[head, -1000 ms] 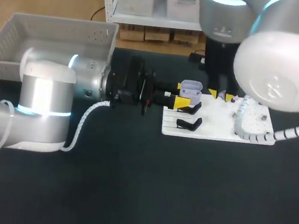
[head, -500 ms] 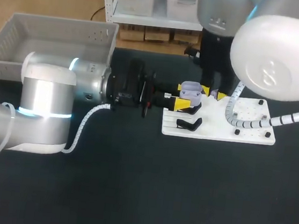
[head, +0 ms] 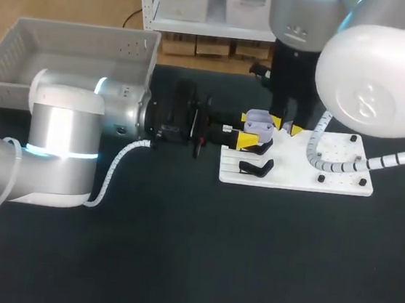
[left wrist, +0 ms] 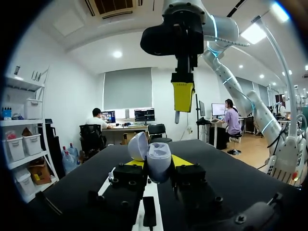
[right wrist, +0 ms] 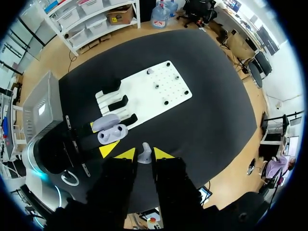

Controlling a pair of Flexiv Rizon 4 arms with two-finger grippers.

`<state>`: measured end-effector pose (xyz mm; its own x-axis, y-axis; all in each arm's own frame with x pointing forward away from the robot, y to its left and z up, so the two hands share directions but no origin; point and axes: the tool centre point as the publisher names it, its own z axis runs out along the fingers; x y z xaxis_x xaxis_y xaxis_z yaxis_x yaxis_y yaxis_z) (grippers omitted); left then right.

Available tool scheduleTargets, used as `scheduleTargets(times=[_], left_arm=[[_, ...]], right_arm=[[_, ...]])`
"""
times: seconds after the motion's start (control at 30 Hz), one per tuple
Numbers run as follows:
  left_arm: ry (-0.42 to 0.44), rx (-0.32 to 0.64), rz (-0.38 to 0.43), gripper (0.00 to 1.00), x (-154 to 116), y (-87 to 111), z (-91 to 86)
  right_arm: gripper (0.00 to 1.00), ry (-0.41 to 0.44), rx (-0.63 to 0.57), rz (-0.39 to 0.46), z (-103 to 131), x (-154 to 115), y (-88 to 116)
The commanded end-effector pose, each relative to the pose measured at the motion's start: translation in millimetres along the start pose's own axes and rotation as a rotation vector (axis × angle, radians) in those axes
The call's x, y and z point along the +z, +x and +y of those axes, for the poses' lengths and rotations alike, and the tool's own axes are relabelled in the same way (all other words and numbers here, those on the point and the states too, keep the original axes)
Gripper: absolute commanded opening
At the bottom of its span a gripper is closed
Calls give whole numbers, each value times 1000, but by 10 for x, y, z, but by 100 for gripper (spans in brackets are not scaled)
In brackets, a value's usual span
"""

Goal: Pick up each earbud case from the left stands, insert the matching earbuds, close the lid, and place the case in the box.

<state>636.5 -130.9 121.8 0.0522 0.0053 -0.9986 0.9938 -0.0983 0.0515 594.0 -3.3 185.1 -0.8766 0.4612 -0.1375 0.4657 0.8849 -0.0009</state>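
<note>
The right fingers (right wrist: 126, 154) were closed on a small pale earbud (right wrist: 145, 155), pinched between their two yellow tips with its stem pointing down. The left fingers (head: 246, 139) were clamped on the lavender earbud case (head: 258, 121), one yellow tip on each side of its base. Its lid stood open and tipped back.

In the head view the case sat just above the middle of the frame, at the left edge of the white board (head: 335, 177). The right fingers hung just to its right and a little higher, close to it but not touching. From the left wrist, the earbud hung above the open case (left wrist: 155, 156) and slightly off to one side, not yet in line with either socket. The coming move seemed to turn on that small sideways offset, then a straight descent.

Two black stands (head: 256, 167) lay lower on the board. The grey box (head: 24, 51) waited at the upper left on the dark surface (head: 191, 252), nearer the left arm.
</note>
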Motion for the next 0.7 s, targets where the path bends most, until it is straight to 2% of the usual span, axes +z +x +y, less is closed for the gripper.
scheduleTargets(times=[0.03,0.33,0.37,0.4,0.6,0.7], left_arm=[[-6,2,-1,0,2,5,-15],[-6,2,-1,0,2,5,-15],[-6,2,-1,0,2,5,-15],[-6,2,-1,0,2,5,-15],[-6,2,-1,0,2,5,-15],[-6,2,-1,0,2,5,-15]], right_arm=[[0,-4,1,-4,-19,1,12],[0,-4,1,-4,-19,1,12],[0,68,-5,-30,8,18,5],[0,92,2,-49,34,29,16],[0,151,153,-126,144,-32,-38],[0,177,205,-119,178,-24,-30]])
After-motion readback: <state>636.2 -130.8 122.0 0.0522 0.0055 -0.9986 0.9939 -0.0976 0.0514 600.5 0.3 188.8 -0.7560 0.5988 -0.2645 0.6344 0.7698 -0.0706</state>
